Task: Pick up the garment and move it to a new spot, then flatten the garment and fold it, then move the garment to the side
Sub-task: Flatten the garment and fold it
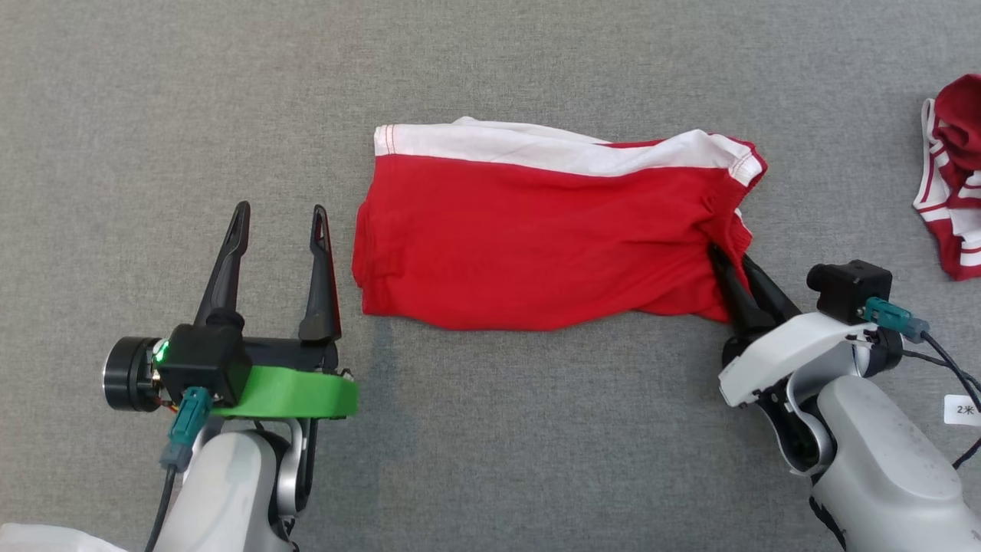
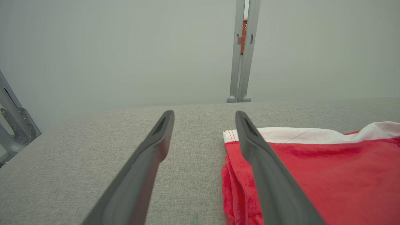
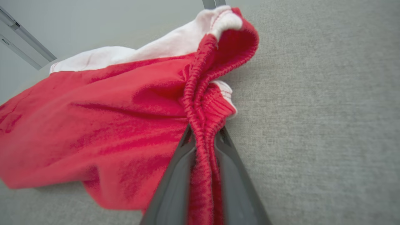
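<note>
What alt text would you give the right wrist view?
The right pincer is shut on a bunched, ribbed edge of the red garment, which spreads to the view's left with its white band at the top. A grey fabric surface lies beneath and to the right.

We can read one label: a small white tag [image 1: 962, 410] printed "2米", well to the lower right of the garment [image 1: 536, 230]. Beyond the garment, an orange sign [image 2: 243, 35] behind a grey post [image 2: 236, 68] carries characters too small for us to read.
</note>
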### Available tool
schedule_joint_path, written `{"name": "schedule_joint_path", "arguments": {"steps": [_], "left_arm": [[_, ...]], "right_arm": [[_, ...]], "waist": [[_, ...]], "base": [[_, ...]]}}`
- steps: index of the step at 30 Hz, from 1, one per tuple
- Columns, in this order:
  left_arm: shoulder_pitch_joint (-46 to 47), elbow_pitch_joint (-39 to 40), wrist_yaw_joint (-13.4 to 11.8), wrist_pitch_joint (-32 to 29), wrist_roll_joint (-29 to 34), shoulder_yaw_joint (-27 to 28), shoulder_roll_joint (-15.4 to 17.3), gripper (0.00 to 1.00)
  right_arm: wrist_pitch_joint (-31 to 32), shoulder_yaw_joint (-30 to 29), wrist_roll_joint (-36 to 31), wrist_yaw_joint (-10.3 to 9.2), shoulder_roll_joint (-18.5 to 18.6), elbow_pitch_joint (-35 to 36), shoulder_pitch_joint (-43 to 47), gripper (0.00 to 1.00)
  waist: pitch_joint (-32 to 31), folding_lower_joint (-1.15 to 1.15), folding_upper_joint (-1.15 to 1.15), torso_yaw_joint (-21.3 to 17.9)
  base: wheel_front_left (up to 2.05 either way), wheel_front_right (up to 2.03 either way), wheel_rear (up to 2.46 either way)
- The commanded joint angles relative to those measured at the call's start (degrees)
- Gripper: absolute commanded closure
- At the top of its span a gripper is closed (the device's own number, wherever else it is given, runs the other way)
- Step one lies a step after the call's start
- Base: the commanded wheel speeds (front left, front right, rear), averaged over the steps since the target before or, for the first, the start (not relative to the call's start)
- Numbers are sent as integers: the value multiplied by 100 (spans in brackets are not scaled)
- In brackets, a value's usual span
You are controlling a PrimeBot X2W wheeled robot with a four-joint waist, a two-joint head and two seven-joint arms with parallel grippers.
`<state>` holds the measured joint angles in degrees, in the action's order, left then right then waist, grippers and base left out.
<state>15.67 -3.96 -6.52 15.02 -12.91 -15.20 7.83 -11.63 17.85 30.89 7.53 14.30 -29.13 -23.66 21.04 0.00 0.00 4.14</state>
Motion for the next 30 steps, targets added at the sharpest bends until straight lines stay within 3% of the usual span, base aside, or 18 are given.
{"name": "schedule_joint_path", "arguments": {"steps": [1, 10, 15, 24, 30], "left_arm": [[-66, -3, 11, 16, 67, 25, 3, 0], [-246, -9, 27, 16, 79, 84, -8, 0], [-342, -13, 30, 16, 66, 109, -19, 0], [-288, 8, 75, 16, 94, 58, -69, 0], [-166, 11, 95, 16, 114, 6, -153, 0]], "right_arm": [[-52, 20, 96, -10, 140, -61, 171, 100], [-269, -237, 458, -9, 938, 173, 550, 100], [30, -288, 747, -7, 1189, 486, 661, 100], [1308, 357, 1478, -4, 1033, 1804, 197, 100], [1954, 1044, 1794, -4, 578, 1834, -375, 100]], "waist": [[-97, 0, 0, -56], [-406, 0, 0, -194], [-547, 0, 0, -253], [-538, 0, 0, -158], [-372, 0, 0, 107]], "base": [[0, 0, 0], [0, 0, 0], [0, 0, 0], [0, 0, 0], [0, 0, 0]]}}
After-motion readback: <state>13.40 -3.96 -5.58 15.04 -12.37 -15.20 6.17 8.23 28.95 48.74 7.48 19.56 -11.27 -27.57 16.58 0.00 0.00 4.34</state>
